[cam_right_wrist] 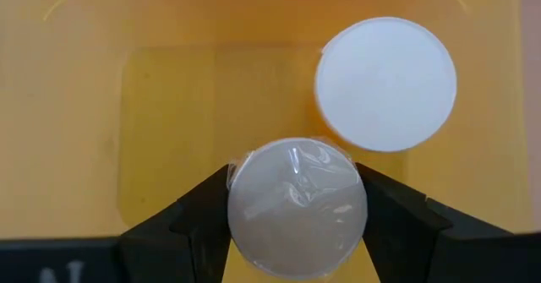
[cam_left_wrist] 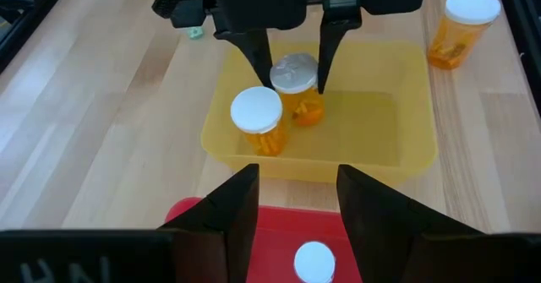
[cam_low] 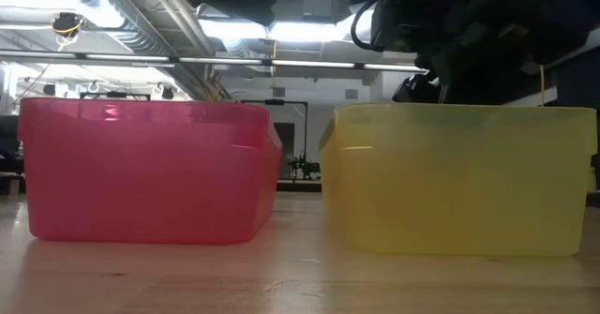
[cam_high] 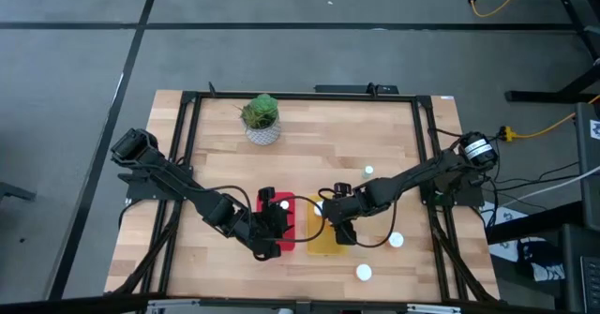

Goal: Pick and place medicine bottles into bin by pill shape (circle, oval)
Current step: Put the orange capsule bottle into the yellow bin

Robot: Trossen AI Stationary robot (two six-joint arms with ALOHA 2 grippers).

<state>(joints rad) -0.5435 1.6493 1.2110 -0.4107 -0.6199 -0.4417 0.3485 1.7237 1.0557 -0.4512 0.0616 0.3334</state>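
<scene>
Inside, two bottles (cam_left_wrist: 256, 121) occupy the yellow bin (cam_left_wrist: 406, 139); red bin (cam_left_wrist: 279, 232) has one.

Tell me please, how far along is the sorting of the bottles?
Done: one bottle stands in the yellow bin, one white cap shows in the red bin. In hand: the right gripper holds a second bottle inside the yellow bin. Left: three bottles on the table. The left gripper is over the red bin.

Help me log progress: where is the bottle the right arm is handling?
The bottle sits between the right gripper jaws inside the yellow bin, beside another white-capped bottle there; from above, that bin lies right of the red bin.
</scene>
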